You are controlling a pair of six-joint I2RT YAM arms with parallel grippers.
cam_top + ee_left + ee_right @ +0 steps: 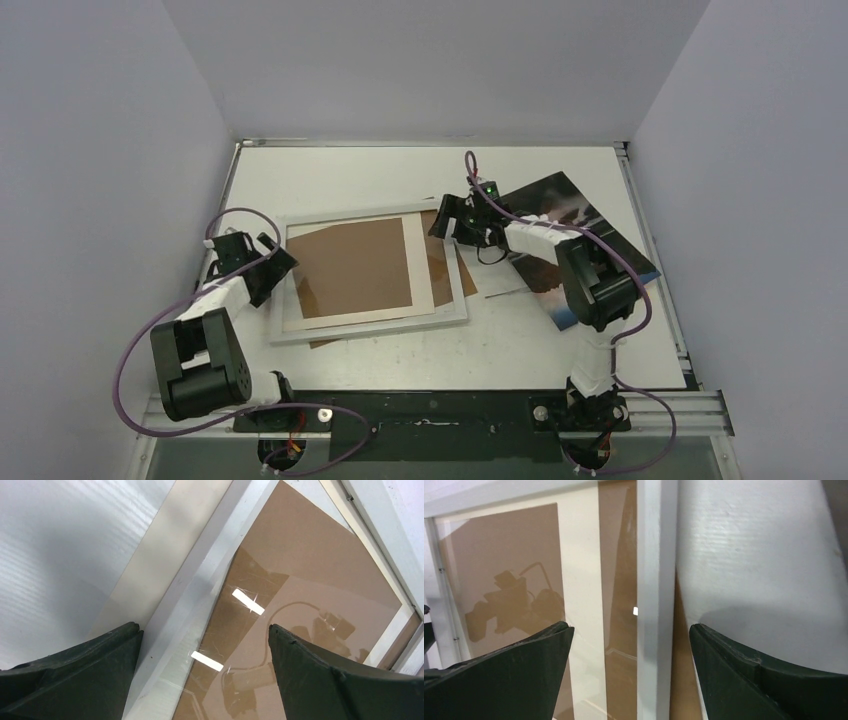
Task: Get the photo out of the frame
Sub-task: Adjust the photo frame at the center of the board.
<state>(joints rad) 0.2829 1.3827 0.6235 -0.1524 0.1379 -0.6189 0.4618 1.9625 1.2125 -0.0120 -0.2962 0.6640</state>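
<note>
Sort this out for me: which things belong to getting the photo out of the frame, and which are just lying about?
Job in hand:
the frame, lying flat
the photo, loose, to the frame's right

Lying about:
cream mat sheet, inside the frame's white border
brown board, poking out from under the frame

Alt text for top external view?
A large white-bordered rectangular picture frame lies flat on the white table, the open left claw at its left edge and the open right claw at its right edge. A thin dark rectangular photo print lies outside it to the right, partly under the right arm.
</note>
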